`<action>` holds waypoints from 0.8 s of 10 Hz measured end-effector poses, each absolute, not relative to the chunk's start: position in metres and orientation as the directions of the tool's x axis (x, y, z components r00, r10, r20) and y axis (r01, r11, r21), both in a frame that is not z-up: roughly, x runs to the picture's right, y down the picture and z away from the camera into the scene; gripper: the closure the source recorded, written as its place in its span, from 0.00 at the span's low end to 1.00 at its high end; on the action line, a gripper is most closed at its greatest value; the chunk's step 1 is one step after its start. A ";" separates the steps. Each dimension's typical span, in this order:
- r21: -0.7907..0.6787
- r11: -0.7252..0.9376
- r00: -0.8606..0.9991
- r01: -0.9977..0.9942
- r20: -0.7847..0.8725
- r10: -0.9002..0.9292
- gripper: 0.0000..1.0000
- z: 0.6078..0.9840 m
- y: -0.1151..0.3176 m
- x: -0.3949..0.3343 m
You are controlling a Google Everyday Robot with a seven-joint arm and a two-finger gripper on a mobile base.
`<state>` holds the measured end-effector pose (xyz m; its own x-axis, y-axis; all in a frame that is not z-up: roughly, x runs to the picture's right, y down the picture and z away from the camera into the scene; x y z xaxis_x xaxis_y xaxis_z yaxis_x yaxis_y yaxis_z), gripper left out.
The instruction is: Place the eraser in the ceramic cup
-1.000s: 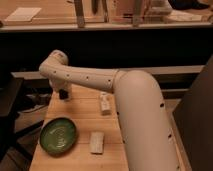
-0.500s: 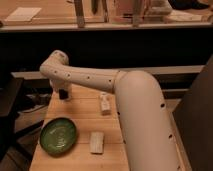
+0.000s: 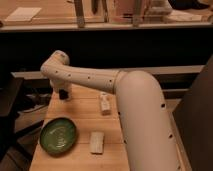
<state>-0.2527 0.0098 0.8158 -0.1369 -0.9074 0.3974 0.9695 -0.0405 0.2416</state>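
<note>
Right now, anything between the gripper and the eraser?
Nothing visible. The gripper hangs over the table's far left; the eraser lies near the front edge. Bare wood between; the green plate sits just left of that line.

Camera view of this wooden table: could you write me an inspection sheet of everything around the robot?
Surface: light wooden table.
Job's things: flat off-white rectangular eraser lies right of the plate.
Clutter: round green plate, front left; small off-white bottle-like object mid-table, apart from the eraser.
Grippers: dark gripper at the table's far left, away from eraser and bottle-like object, on a bulky white arm.
Cables: nothing seen.
Surroundings: dark space behind; wooden counter above.
</note>
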 end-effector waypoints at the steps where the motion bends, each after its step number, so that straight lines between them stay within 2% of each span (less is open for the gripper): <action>1: 0.246 -0.042 -0.140 0.968 0.396 -0.907 0.74 0.816 0.010 -0.253; 3: 0.252 -0.044 -0.144 0.967 0.395 -0.907 0.71 0.816 0.010 -0.254; 4: 0.255 -0.046 -0.147 0.966 0.396 -0.906 0.66 0.816 0.011 -0.255; 8: 0.271 -0.051 -0.160 0.961 0.395 -0.905 0.65 0.817 0.011 -0.257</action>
